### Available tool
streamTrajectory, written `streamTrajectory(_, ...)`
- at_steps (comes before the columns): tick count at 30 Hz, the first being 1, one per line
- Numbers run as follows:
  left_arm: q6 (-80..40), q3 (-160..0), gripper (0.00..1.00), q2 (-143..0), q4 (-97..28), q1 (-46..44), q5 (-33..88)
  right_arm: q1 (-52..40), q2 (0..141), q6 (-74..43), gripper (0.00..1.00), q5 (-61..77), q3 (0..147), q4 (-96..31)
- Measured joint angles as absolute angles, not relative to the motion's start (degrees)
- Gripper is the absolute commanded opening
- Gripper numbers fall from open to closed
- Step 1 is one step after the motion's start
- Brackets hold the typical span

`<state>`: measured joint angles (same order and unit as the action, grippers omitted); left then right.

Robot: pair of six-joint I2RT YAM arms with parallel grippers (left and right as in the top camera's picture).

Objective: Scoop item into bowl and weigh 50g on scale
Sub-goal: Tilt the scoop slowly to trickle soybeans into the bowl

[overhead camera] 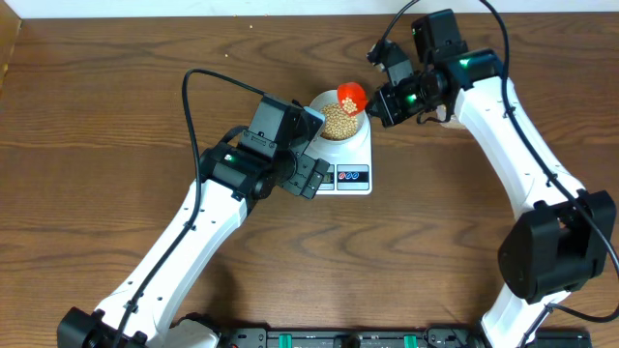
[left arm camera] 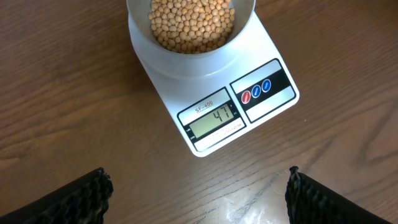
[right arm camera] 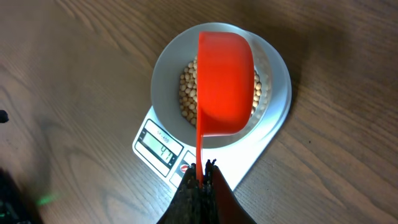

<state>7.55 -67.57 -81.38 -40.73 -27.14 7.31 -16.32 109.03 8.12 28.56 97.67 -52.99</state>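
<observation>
Overhead: bowl (overhead camera: 319, 108) of beans (overhead camera: 337, 121) on scale (overhead camera: 360, 155), centre; right gripper (overhead camera: 374, 101) just right of it.
Left wrist: left gripper (left arm camera: 198, 180) wide, empty; display (left arm camera: 214, 119) reads 47.
Right wrist: right gripper clamps scoop (right arm camera: 225, 84) handle; scoop over bowl, handle running near.

A brown wooden worktop (overhead camera: 87, 106) fills nearly all that is shown, its dark grain laid along the long edges. Beyond the far edge a narrow pale strip (overhead camera: 242, 6) is seen; what it belongs to cannot be told. The wood is evenly lit from above, and a soft whitish sheen (left arm camera: 249, 205) is caught on the varnish in the left wrist view.
</observation>
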Motion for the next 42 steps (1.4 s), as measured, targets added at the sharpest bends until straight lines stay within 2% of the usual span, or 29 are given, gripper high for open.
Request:
streamTrajectory(15, 7.5, -67.6, 0.92, -81.4, -40.7, -27.1, 7.3, -16.3, 109.0, 8.2, 0.01, 28.4, 97.7, -53.0)
streamTrajectory(24, 7.5, -67.6, 0.91, -81.4, -40.7, -27.1, 7.3, -20.9, 109.0, 8.1, 0.01, 20.3, 97.7, -53.1)
streamTrajectory(42, 7.5, -67.6, 0.92, -81.4, -40.7, -27.1, 7.3, -22.5, 109.0, 8.2, 0.01, 15.6, 97.7, -53.1)
